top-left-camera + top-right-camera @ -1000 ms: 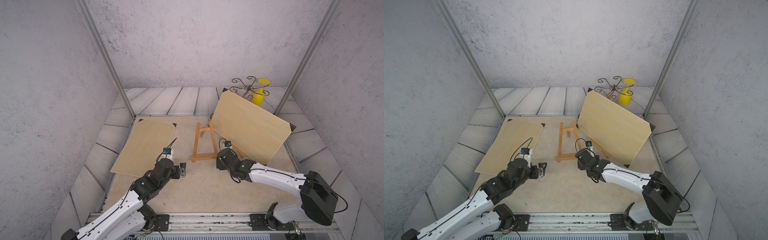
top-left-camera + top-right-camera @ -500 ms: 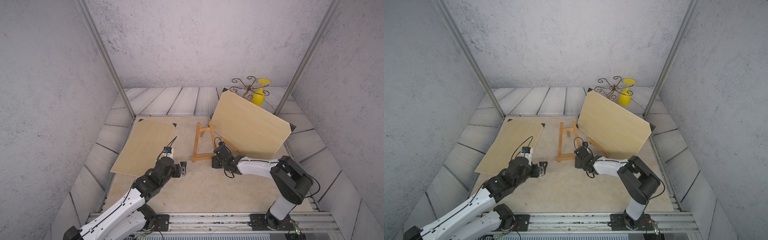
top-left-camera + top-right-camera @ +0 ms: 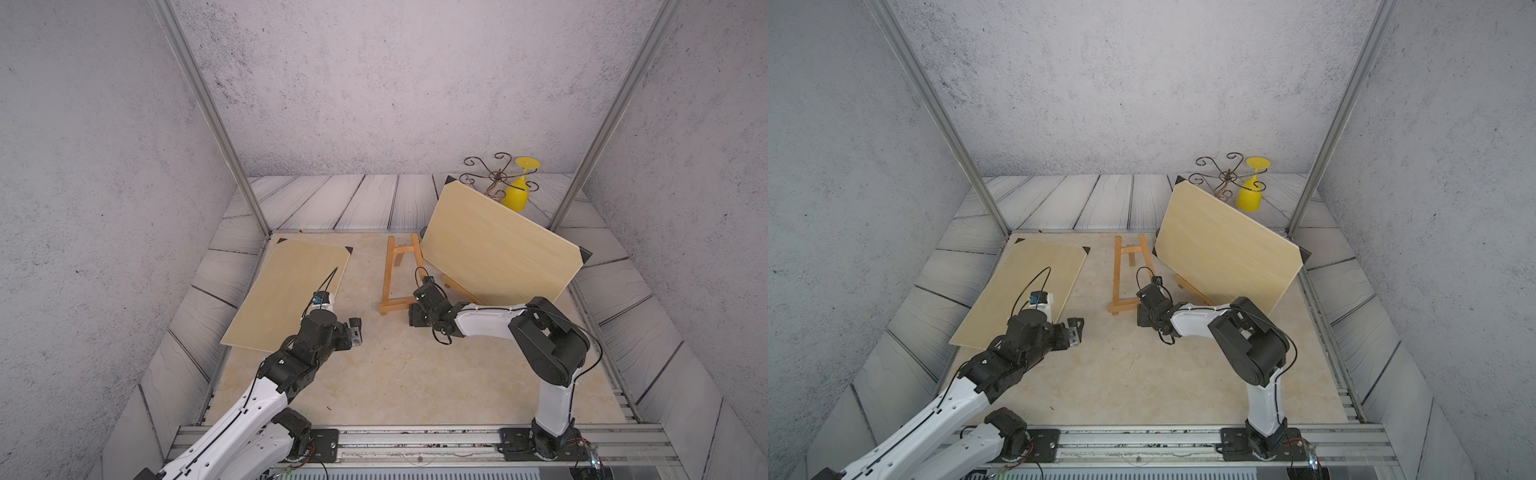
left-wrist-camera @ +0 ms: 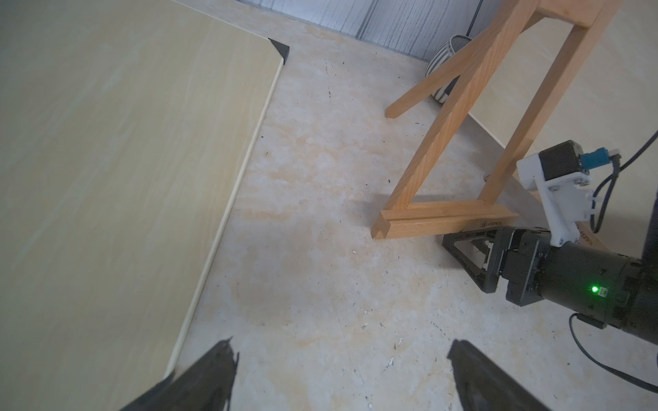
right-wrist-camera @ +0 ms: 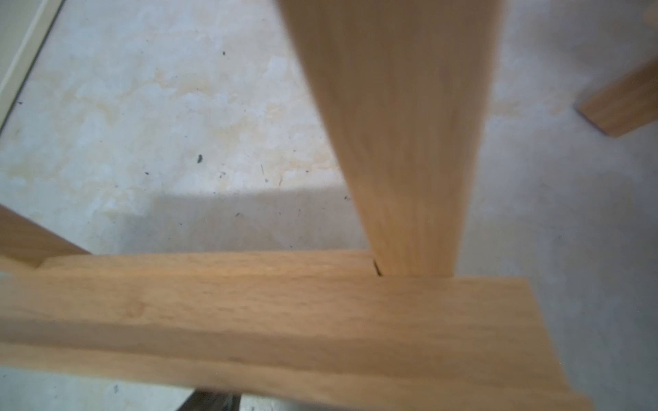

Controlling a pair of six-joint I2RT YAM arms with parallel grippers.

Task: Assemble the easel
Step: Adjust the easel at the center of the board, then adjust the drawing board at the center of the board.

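The right tool [image 3: 417, 311] has closed in on the ledge end of the easel [image 3: 398, 274], which stands mid-tabletop [image 3: 395, 374]. A grasp seems near, but I cannot tell if it is clamped. Meanwhile the left tool [image 4: 341, 370] stays wide apart, empty.

easel [image 3: 387, 274]: centre | flat board [image 3: 286, 291]: left of it | leaning board [image 3: 498, 249]: right

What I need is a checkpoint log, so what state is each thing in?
easel: standing upright
left board: lying flat
right board: tilted, propped up
yellow glass: upside down
left gripper: open, empty
right gripper: at the easel, grip unclear
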